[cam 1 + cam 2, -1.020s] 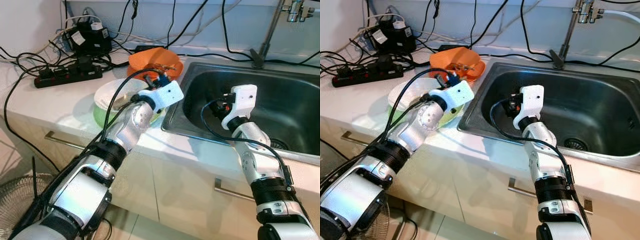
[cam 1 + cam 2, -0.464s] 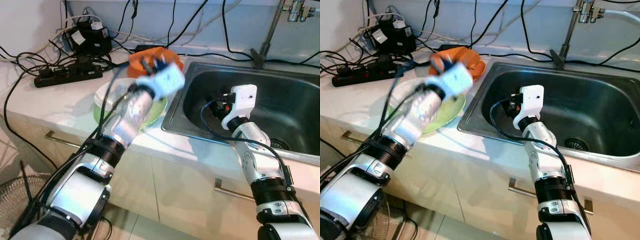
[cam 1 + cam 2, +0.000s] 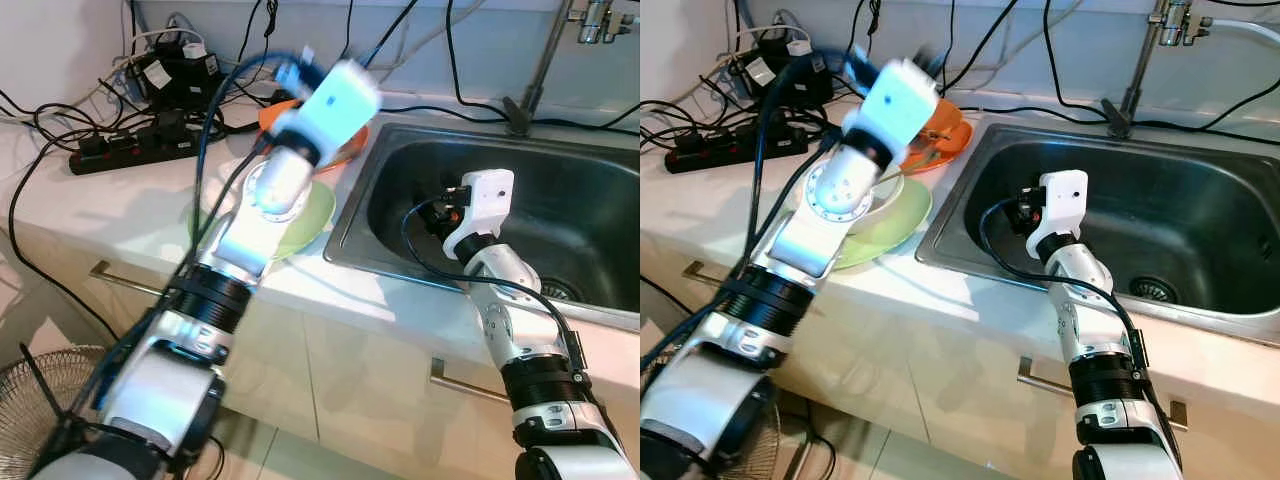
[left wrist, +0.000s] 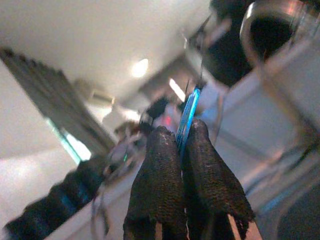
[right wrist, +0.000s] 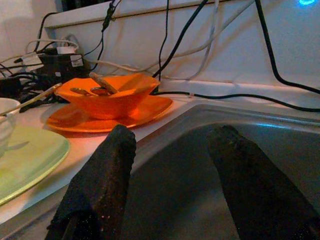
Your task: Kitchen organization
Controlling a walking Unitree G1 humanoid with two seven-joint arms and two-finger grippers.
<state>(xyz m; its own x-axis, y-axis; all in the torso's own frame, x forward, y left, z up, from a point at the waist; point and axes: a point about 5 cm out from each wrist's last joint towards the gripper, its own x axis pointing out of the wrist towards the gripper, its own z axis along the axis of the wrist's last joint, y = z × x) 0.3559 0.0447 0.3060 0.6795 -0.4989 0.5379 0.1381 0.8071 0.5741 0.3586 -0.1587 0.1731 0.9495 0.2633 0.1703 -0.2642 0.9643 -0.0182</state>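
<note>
A thin blue item [image 4: 187,117] is seen edge-on in the left wrist view, pinched between the closed fingers [image 4: 160,185] of the left end effector [image 4: 182,142], its long axis running on past the fingertips; what it is cannot be told. In the eye views that end effector [image 3: 295,68] is blurred, raised above the counter [image 3: 120,200] over the orange bowl [image 5: 107,97]. The right end effector [image 5: 172,145] is held open over the sink [image 3: 560,200]. The right wrist view shows utensils in the bowl on an orange plate [image 5: 150,110], beside a green plate [image 3: 895,215].
</note>
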